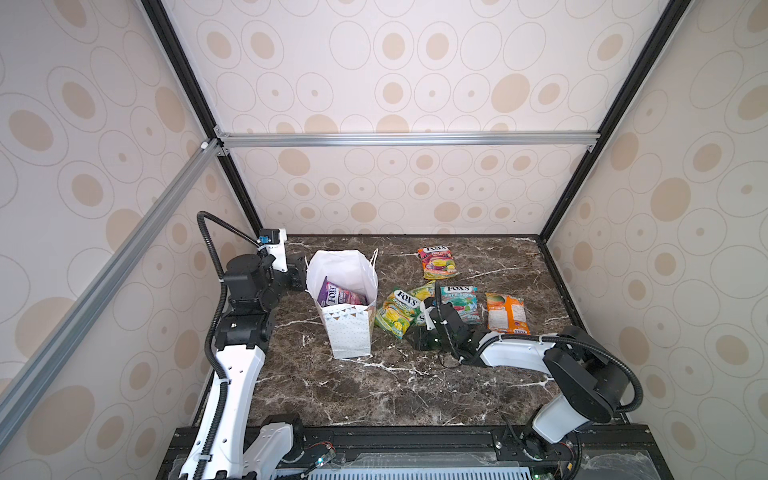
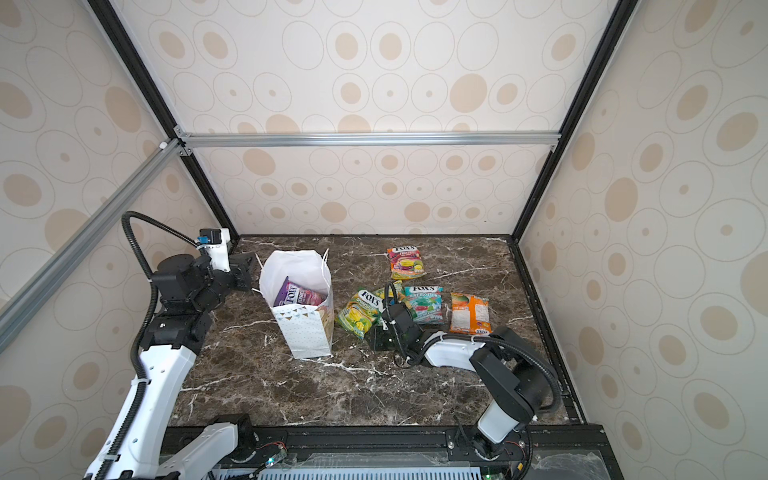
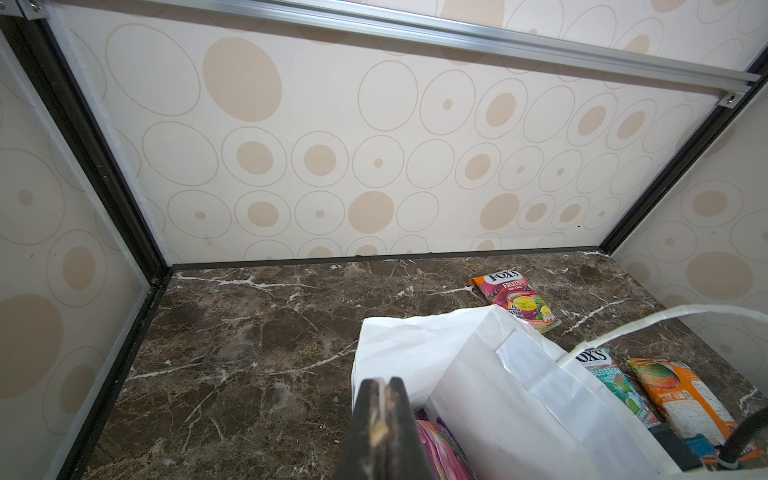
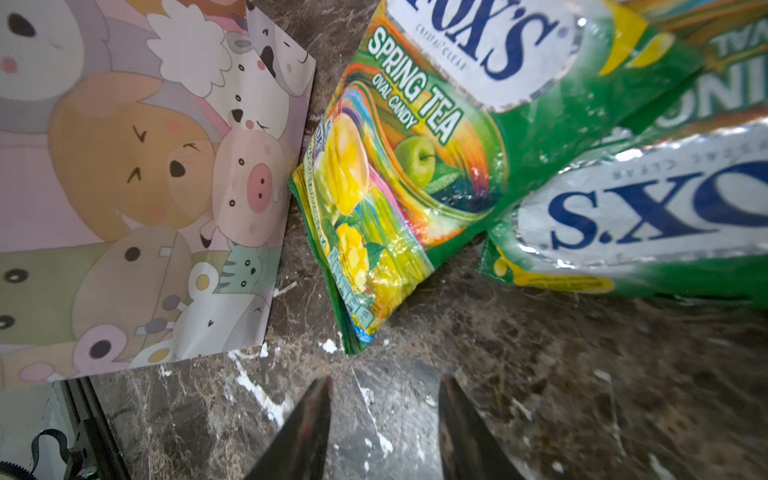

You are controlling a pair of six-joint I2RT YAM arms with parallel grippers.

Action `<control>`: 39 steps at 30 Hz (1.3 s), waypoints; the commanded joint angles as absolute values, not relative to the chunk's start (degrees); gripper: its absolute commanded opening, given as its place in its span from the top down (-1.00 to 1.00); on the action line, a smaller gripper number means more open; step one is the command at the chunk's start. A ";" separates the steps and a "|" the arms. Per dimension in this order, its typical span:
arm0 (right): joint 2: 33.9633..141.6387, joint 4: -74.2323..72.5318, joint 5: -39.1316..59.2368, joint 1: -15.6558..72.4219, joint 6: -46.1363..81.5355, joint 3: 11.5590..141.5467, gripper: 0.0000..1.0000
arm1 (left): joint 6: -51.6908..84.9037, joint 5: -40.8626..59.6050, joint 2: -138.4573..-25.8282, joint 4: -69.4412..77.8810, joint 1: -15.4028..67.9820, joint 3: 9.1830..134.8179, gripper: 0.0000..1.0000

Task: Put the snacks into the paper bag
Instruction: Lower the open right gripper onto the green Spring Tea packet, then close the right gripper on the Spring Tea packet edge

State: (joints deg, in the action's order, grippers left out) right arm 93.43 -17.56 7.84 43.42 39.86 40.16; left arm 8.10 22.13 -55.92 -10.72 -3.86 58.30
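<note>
The white paper bag (image 1: 349, 332) (image 2: 307, 332) stands open on the marble, with a purple snack pouch (image 1: 338, 293) (image 3: 436, 444) inside. My left gripper (image 1: 302, 272) (image 3: 384, 382) is shut on the bag's left rim. To the right of the bag lie a green Spring Tea pouch (image 1: 397, 311) (image 4: 395, 166), a second green pouch (image 4: 644, 228), a teal Mint Blossom pouch (image 1: 461, 303), an orange pouch (image 1: 507, 313) and, farther back, a Fruits pouch (image 1: 438, 262). My right gripper (image 1: 415, 337) (image 4: 386, 386) hangs open low over the marble, just short of the Spring Tea pouch's corner, with nothing between its fingers.
Patterned walls with black frame posts close in the marble table (image 1: 374, 395) on three sides. The bag's pastel animal-print side (image 4: 124, 166) stands close beside the Spring Tea pouch. The right arm (image 1: 519, 353) lies low across the table in front of the orange pouch.
</note>
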 commanded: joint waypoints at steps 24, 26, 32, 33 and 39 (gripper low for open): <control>103.98 -29.01 14.74 42.09 47.58 43.41 -0.02 | 7.56 21.87 -54.58 -9.15 -4.19 58.89 1.00; 104.70 -29.91 14.89 42.06 48.11 43.41 -0.02 | 7.51 21.96 -54.82 -9.36 -4.22 58.97 1.00; 105.46 -30.00 14.22 42.08 48.60 43.71 -0.03 | 7.62 21.90 -54.33 -8.75 -4.23 58.64 1.00; 105.56 -29.81 14.10 42.10 48.60 43.85 -0.03 | 7.68 21.90 -54.21 -8.70 -4.22 58.58 1.00; 106.69 -27.60 13.82 42.10 48.31 45.76 0.03 | 7.64 21.71 -54.06 -8.82 -4.26 58.65 1.00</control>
